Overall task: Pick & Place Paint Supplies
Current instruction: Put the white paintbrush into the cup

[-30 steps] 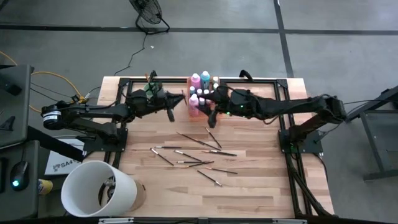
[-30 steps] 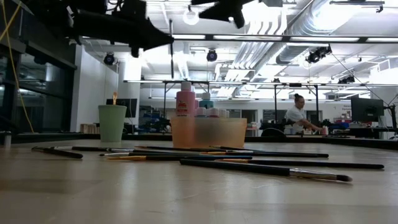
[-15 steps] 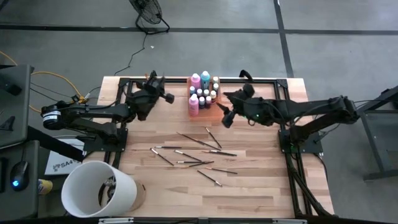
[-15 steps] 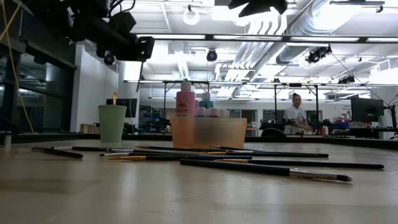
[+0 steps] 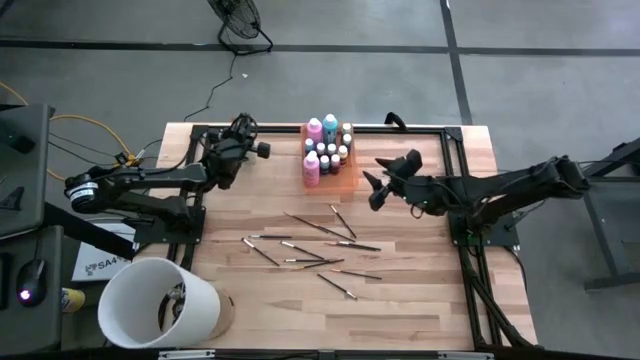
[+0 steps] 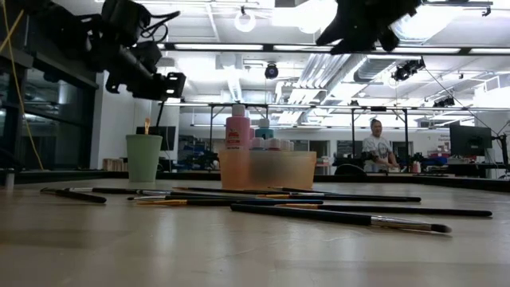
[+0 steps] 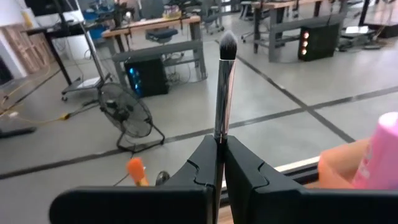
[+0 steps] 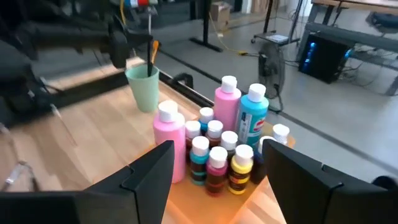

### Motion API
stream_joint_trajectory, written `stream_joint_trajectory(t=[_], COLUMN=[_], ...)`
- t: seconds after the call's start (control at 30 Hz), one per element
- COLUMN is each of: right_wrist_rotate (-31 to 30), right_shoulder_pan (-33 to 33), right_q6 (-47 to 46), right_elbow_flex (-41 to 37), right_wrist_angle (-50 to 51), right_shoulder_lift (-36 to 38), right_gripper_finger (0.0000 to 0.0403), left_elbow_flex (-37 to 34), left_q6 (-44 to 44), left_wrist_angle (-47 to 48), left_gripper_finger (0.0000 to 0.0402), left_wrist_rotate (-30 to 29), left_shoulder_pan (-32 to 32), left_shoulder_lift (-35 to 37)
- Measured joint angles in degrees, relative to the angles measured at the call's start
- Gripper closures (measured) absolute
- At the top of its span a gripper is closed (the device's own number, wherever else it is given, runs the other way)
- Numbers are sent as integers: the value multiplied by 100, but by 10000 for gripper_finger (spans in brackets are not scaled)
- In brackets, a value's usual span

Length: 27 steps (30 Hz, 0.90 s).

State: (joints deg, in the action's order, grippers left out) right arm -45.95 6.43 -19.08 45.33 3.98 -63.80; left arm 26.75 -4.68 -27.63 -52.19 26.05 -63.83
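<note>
My left gripper (image 5: 242,130) hovers at the far left over the mint-green cup (image 8: 143,87), shut on a thin brush (image 7: 222,87) that stands upright with its bristles up. An orange-handled brush (image 8: 153,47) stands in the cup. My right gripper (image 8: 214,186) is open and holds nothing, in the air just right of the translucent orange tray (image 5: 327,172). In the tray stand pink (image 5: 314,128) and teal (image 5: 330,124) bottles and several small pale-capped ones. Several dark-handled brushes (image 5: 312,245) lie scattered on the table's middle. My left gripper pinches the brush between its two fingers (image 7: 249,168), just below the metal ferrule (image 7: 219,127). The fingers lie about level, across the brush. The bristle end rises above them. The handle goes down toward the cup, hidden by the gripper, and the brush is clear of the table.
A black frame (image 5: 452,180) runs along the table's far and side edges. A large white bucket (image 5: 160,305) stands off the near left corner. The near part of the table (image 5: 330,315) is bare wood. A person (image 6: 376,147) sits far off in the room.
My left gripper has carried the brush from beside the tray toward the table's far left, to above the cup, and has turned its wrist. My right gripper, still open, has drawn back from over the tray toward the table's right.
</note>
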Motion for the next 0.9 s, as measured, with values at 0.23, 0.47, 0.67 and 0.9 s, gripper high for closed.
stream_joint_trajectory(t=[0.23,0.47,0.67,0.9], right_wrist_rotate=[138,588,787,1008], right_shoulder_pan=[-4,-4,-4,0], right_q6=[-461,-624,-621,-619], right_elbow_flex=[-695,-773,-773,-773], right_wrist_angle=[-323,-315,-336,-335], right_shoulder_lift=[333,342,344,342], right_gripper_finger=[165,165,165,165], left_elbow_flex=[-45,-45,-45,-45], left_q6=[-189,-492,-613,-613], left_wrist_angle=[272,572,678,727], left_gripper_finger=[394,383,362,290], left_wrist_rotate=[-117,-121,-91,-93], left_shoulder_pan=[-15,-14,-16,-16], left_shoulder_lift=[0,0,0,0])
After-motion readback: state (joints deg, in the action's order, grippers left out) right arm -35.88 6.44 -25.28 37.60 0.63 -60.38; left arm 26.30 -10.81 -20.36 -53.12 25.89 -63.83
